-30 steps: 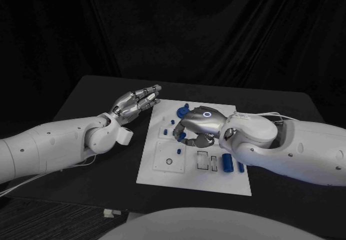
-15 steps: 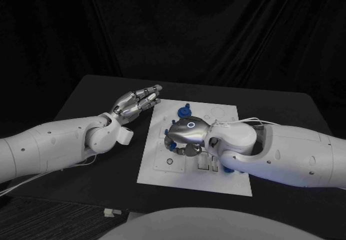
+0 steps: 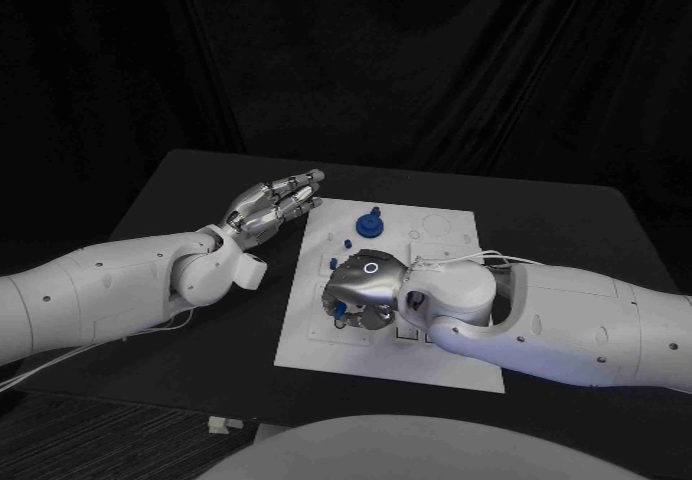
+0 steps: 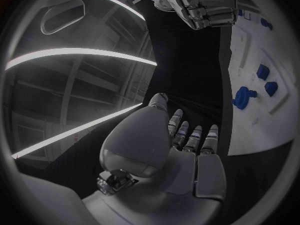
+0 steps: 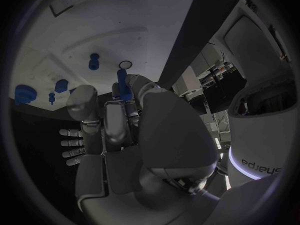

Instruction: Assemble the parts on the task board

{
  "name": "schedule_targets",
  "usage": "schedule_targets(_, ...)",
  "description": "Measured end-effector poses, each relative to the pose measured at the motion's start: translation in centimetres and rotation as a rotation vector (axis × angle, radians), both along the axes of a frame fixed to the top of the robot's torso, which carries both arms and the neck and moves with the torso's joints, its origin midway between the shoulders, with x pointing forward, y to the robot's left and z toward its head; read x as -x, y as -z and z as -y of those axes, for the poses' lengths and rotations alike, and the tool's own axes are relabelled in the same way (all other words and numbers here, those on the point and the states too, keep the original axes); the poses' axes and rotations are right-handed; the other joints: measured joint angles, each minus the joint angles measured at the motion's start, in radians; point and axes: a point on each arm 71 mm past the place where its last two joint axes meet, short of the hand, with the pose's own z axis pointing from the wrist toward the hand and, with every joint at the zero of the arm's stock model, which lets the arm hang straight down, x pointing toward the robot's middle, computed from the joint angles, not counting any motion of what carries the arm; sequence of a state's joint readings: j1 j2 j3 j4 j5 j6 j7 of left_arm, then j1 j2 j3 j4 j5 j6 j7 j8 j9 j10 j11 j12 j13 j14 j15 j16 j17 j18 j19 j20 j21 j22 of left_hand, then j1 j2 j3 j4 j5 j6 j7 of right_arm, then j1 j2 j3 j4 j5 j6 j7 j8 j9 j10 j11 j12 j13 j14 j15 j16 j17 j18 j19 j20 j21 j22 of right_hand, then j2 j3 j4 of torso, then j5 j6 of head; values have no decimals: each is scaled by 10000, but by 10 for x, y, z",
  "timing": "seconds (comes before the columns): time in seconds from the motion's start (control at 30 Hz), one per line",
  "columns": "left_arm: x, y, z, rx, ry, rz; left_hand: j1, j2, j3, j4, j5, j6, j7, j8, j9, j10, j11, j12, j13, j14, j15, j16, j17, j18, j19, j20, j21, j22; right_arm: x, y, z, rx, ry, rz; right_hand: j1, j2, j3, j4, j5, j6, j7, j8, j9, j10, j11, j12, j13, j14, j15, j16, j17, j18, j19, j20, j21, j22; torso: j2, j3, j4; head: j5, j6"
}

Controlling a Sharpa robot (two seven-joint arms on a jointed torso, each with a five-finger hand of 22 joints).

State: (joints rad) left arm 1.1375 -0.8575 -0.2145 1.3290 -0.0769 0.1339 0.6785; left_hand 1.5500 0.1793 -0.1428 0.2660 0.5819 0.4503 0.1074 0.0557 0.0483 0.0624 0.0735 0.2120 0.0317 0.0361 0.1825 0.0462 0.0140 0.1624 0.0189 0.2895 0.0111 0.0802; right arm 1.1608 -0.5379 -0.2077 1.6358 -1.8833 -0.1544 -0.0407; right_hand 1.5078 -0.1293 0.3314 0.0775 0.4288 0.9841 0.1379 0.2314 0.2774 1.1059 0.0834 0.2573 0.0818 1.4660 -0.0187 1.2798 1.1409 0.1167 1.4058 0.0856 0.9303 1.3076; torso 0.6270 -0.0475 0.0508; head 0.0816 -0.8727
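The left hand [image 3: 270, 208] hovers over the black table [image 3: 173, 200] just off the far-left corner of the white board [image 3: 433, 365], palm sideways, its fingers [image 4: 190, 135] straight, slightly apart and holding nothing. The board lies in the middle of the table. On its far part stands a large blue knob [image 3: 369, 221], and nearer the left edge a few small blue pieces [image 3: 348, 241] stand well apart from it; the left wrist view shows the same knob [image 4: 242, 97] with two smaller blue blocks [image 4: 263, 72] beside it. The right hand [image 3: 361, 289] is down over the near-left part of the board, back upward, its fingers curled under it. The right wrist view shows a slim blue peg [image 5: 121, 83] pinched between its fingers, the tip pointing at the board close to a small ring-shaped hole [image 5: 125, 64]; whether the peg touches the board cannot be told. A short blue stud [image 5: 94, 61] stands on the board just beyond that ring. To the right, the white right arm [image 3: 577, 320] crosses the board's near-right corner.
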Motion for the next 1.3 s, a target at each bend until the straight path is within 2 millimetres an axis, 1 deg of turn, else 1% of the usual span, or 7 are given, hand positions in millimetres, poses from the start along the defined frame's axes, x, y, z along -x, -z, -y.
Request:
schedule_targets(0.23,0,0,0,11,16,-5,0,0,0,0,0,0,0,0,0,0,0,0,0,0,0,0,0,-1,0,0,0,1,1,4,-1,35,15,-49,0,0,0,0,-8,0,0,0,0,1,1,-8,1,0,0,0,-1,0,0,0,0,0,-1,1,0,5,0)
schedule_targets(0.33,0,0,0,16,25,-7,0,0,0,0,0,0,0,0,0,0,0,0,0,0,0,0,0,0,0,0,0,1,1,6,0,52,32,-75,0,0,-1,0,-8,0,0,0,1,35,35,-10,4,0,0,0,-1,0,0,0,0,-1,-1,2,0,5,0)
schedule_targets(0.73,0,0,1,42,71,-14,0,0,-1,0,0,0,0,-1,-1,0,0,0,-1,0,0,0,-1,0,0,0,0,1,2,8,-2,35,15,-108,-1,-1,28,-29,-9,1,0,0,1,35,35,21,72,0,0,-1,-14,1,0,0,-1,-2,1,4,-5,12,0)
schedule_targets(0.8,0,0,2,48,82,-16,0,0,-1,0,0,0,0,-2,-1,0,0,0,-1,0,0,0,-1,0,0,0,0,1,2,8,-2,31,14,-120,-68,-66,28,-29,-9,1,0,0,2,35,35,35,73,0,0,-1,-25,1,0,0,-1,-2,1,4,-4,12,0)
schedule_targets(0.9,0,0,2,58,98,-18,42,42,-1,0,0,0,0,-2,-1,0,0,0,-1,0,0,0,-1,0,0,0,0,1,2,8,-2,25,12,-130,-68,-66,28,-29,-9,1,0,0,0,35,35,39,75,0,0,-2,-49,1,0,0,-1,-3,1,4,-5,34,0)
schedule_targets(1.23,0,0,2,79,136,-25,41,42,27,-28,-1,36,36,-3,-1,0,0,0,-1,0,0,0,-1,0,0,0,0,1,3,9,-1,31,15,-165,-81,-79,27,-29,-9,1,0,-40,-7,36,35,40,76,0,0,-2,-116,2,0,0,-2,-3,1,4,-4,42,0)
schedule_targets(1.3,0,0,3,85,148,-27,41,42,55,-1,0,66,5,-3,-2,-37,37,0,-2,0,0,0,-1,0,0,0,0,-6,4,9,0,34,13,-176,-81,-79,27,-29,-9,1,0,-40,-7,35,35,40,75,0,0,-3,-116,1,0,0,-2,3,1,4,-4,42,0)
